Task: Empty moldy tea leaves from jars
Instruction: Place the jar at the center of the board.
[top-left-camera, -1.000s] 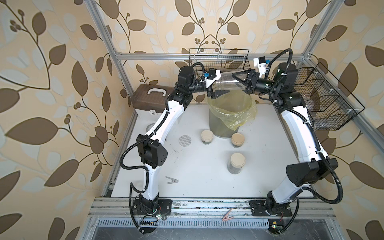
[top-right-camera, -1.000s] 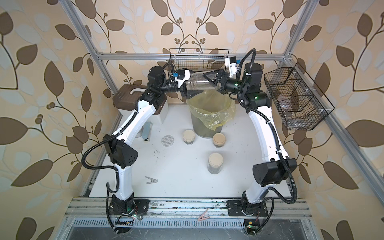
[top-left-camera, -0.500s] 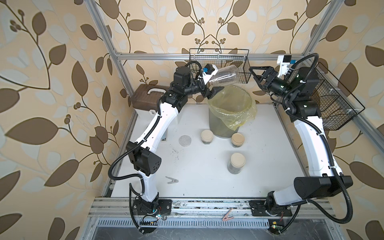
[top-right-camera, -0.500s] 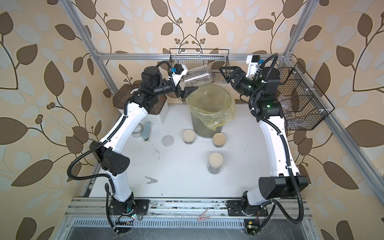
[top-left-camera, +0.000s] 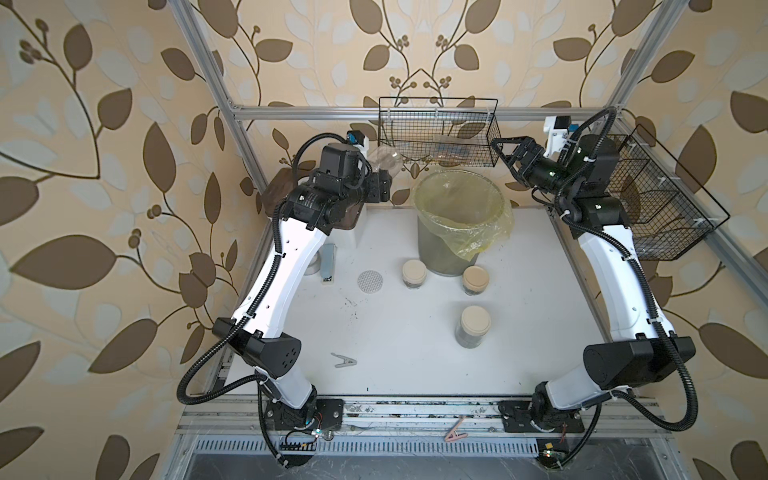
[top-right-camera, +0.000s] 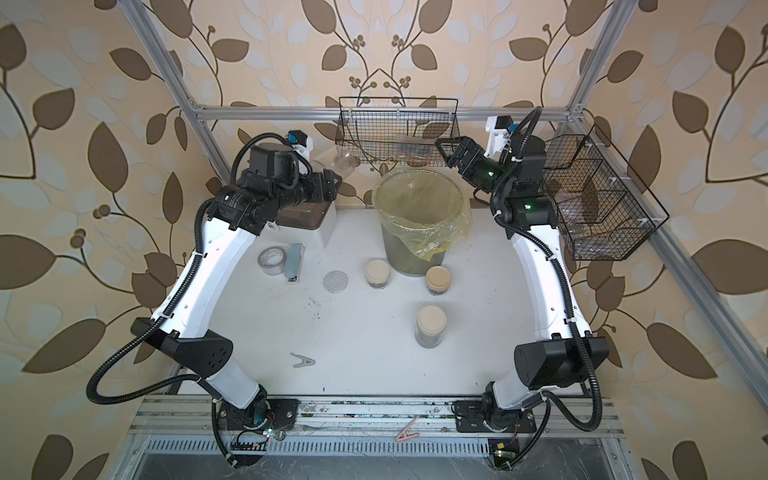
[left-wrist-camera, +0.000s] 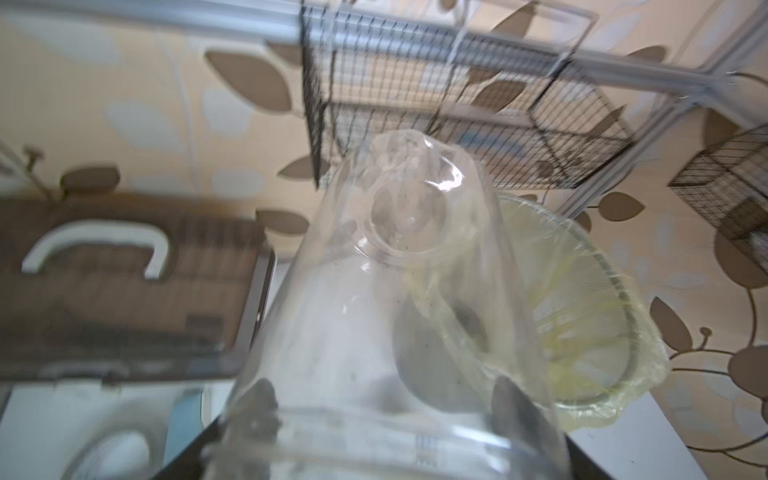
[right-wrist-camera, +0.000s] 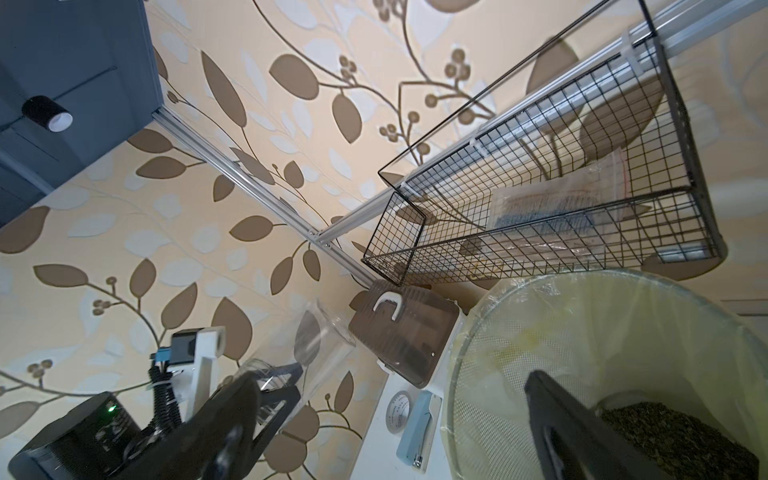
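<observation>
You have four jars in sight. One clear, nearly empty jar (left-wrist-camera: 374, 291) is pinched between the fingers of your left gripper (left-wrist-camera: 382, 407), raised and tilted, beside the bin (top-left-camera: 459, 173) and not over its mouth. Three lidded jars stand on the white table (top-left-camera: 395, 374) with dark leaf showing through the glass: two just in front of the bin (top-left-camera: 414, 272) (top-left-camera: 476, 277) and one taller, nearer you (top-left-camera: 475, 322). One dotted lid (top-left-camera: 370, 281) lies flat, just beside the left of that pair. Your right gripper (top-left-camera: 503, 154) hangs by the bin's right rim, jaws spread and holding nothing. One heap of moldy tea leaves (right-wrist-camera: 673, 432) lies at the bottom of the yellow-lined bin. Also count two wire baskets (top-left-camera: 436, 137) (top-left-camera: 665, 208), two clips (top-left-camera: 344, 360) (top-left-camera: 456, 434), and one tape roll (top-right-camera: 271, 259).
</observation>
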